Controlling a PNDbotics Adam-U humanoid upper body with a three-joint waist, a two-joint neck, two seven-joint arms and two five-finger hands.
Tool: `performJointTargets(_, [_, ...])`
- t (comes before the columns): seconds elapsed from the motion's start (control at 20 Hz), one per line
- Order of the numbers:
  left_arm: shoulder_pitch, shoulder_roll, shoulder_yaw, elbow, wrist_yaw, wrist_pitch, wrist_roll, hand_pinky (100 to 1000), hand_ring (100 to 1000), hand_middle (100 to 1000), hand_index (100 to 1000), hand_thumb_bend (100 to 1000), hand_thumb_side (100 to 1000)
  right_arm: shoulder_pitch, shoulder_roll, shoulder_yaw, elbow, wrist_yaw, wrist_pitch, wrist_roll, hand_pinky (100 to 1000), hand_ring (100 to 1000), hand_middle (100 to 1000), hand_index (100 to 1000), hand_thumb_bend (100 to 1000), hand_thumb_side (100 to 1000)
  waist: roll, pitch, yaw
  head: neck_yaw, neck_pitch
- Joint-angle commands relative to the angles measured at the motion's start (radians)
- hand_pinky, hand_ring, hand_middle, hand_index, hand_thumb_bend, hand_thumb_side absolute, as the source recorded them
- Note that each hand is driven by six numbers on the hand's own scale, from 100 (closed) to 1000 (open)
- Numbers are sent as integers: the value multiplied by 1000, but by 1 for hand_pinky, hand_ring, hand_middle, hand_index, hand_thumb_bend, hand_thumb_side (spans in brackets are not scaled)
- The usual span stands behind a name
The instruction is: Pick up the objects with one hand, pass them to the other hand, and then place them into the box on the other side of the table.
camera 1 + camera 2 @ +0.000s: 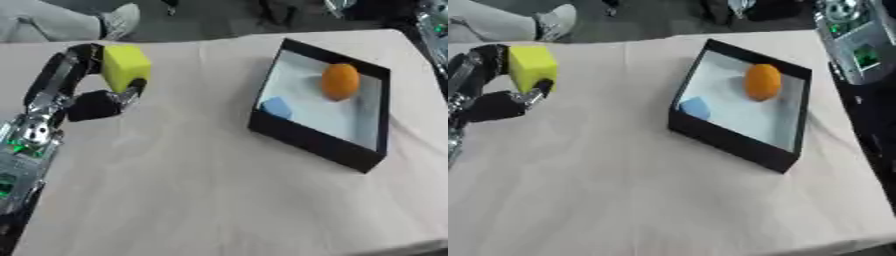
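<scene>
Yellow block held at the table's left edge, box across to the right.

The left hand [87,97] is curled round the yellow foam block [123,67], lifted above the cloth-covered table [201,190]; the black white-lined box [726,138], holding an orange ball [762,82], lies far right, nearer the right hand.

Left hand [92,97] raised at the left, fingers curled in a pinch.

Table [201,200] under pale cloth [175,165], black box [306,139] on its right side
</scene>
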Motion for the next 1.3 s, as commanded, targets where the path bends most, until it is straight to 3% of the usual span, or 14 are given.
performJointTargets(0.05, [0, -19, -19, -21, -18, -53, 12, 839, 617, 557, 586, 100, 162, -31, 1, 24, 3, 74, -35, 44, 955, 1000, 1000, 1000, 100, 192, -15, -29, -2, -6, 0])
performJointTargets(0.9, [24, -105, -54, 7, -124, -160, 18, 833, 612, 551, 578, 100, 151, -61, 98, 111, 68, -15, -113, 264, 1000, 1000, 1000, 1000, 100, 206, -23, -22, 10, -34, 7])
performJointTargets(1.3, [2, -160, -67, 22, -158, -192, 22, 831, 612, 550, 578, 100, 145, -72, 146, 132, 83, -45, -103, 302, 1000, 1000, 1000, 1000, 100, 202, -27, -17, 22, -52, 8])
